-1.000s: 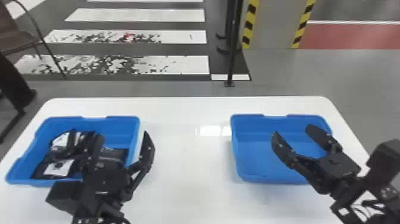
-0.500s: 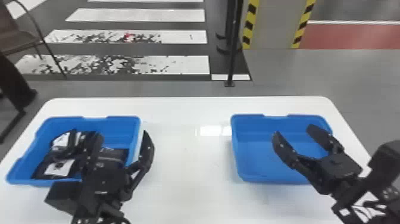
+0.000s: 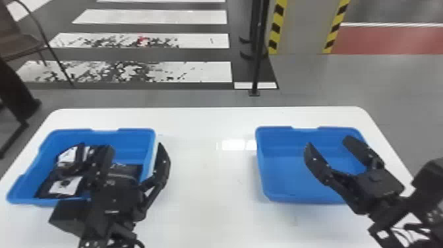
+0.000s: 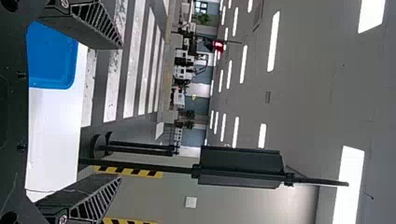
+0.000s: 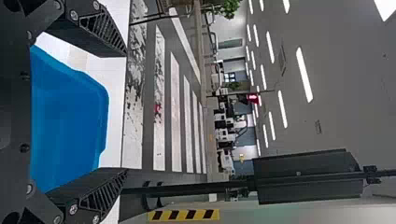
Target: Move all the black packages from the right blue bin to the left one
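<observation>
Black packages with white labels (image 3: 66, 186) lie in the left blue bin (image 3: 132, 133), partly hidden behind my left arm. The right blue bin (image 3: 280, 174) holds no package that I can see. Above the left bin and its right wall, my left gripper (image 3: 132, 148) stands open; in the left wrist view, nothing is between the fingers of my left gripper (image 4: 119, 109). My right gripper (image 3: 329, 141) is open over the right bin, its fingers wide apart. The right wrist view has the right gripper (image 5: 126, 112) empty, with the blue bin (image 5: 70, 112) beyond its base.
Both bins rest on a white table (image 3: 204, 198), with a wide strip of tabletop between them. Past the far edge stand a thin black pole (image 3: 258, 49) and, at the left, a chair (image 3: 19, 46).
</observation>
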